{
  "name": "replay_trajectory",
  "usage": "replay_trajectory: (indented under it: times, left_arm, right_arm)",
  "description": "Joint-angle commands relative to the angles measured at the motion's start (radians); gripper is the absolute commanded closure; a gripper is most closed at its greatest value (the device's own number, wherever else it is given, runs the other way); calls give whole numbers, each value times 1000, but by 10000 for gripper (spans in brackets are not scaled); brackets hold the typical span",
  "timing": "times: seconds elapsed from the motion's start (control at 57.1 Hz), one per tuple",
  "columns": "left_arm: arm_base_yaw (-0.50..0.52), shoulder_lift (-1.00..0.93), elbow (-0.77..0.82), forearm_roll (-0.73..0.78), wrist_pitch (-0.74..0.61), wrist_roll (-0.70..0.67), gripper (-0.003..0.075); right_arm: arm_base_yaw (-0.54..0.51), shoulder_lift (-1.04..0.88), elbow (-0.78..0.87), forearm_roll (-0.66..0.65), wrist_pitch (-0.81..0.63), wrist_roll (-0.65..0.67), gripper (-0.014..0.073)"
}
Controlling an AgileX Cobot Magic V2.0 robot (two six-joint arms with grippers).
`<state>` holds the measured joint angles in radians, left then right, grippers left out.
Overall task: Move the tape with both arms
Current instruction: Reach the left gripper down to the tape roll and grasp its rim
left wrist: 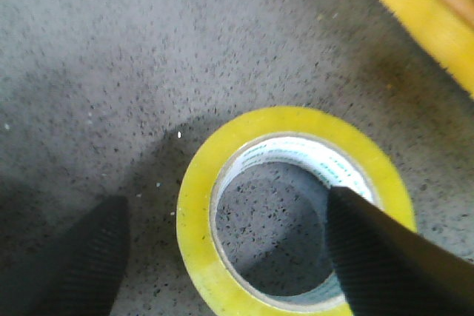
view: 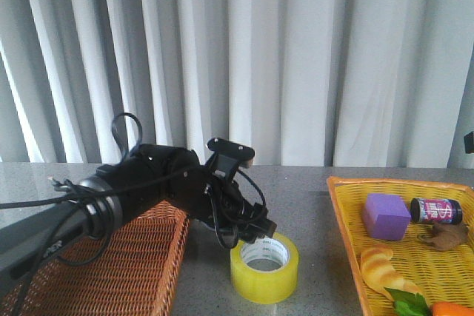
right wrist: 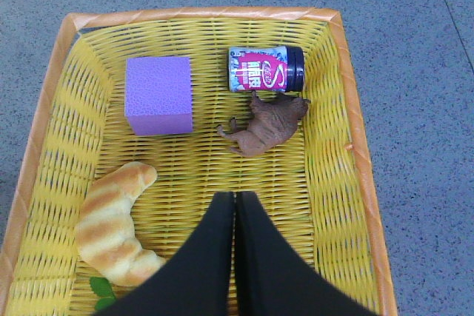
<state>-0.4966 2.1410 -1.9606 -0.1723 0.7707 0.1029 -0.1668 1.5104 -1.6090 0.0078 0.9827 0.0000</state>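
The tape (view: pixel 264 268) lies flat on the grey table (view: pixel 311 205), low in the middle of the front view, between the brown wicker basket (view: pixel 126 264) at lower left and the yellow basket (view: pixel 348 227) at lower right. The left arm (view: pixel 141 190) reaches in from the left edge and its left tool (view: pixel 263 233) sits above the top rim of the roll.

In the left wrist view that tool is spread wide. One finger (left wrist: pixel 385 257) hangs above the hollow core, close to the white printed inner wall at the lower right of the frame. The other finger (left wrist: pixel 74 264) stands outside the roll at lower left, with a strip of bare table between it and the yellow wall. So the roll's wall is straddled only from above and not yet gripped.

The right tool (right wrist: pixel 235 209) hangs over the yellow basket with its two fingers pressed together and nothing between them. Below it lie a purple block (right wrist: pixel 158 94), a small jar (right wrist: pixel 264 69), a brown toy animal (right wrist: pixel 266 123) and a croissant (right wrist: pixel 111 227).

I'd say this is the pick-up step, just before the squeeze. The next move calls for the left tool to settle lower and pinch the wall firmly, since the roll could tip or slide. Then comes the lift toward the middle, where the right tool would have to spread to receive it.
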Motion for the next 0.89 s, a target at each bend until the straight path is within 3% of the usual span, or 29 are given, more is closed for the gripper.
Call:
replay_trajectory:
  times: [0.0,0.525,0.683,0.876]
  left_arm:
    - [-4,-47,-37,7,-56,-35,185]
    - [-4,25,-37,26,-33,-67,214]
    - [-4,33,-37,68,-31,-121,320]
    - [-4,33,-37,121,-47,-174,530]
  right_arm:
    - [-6,-30,-23,1,-53,-12,602]
    - [-6,-30,-23,1,-47,-12,601]
    - [-6,-30,-23,1,-47,-12,601]
    - [-6,-30,-23,1,-47,-13,601]
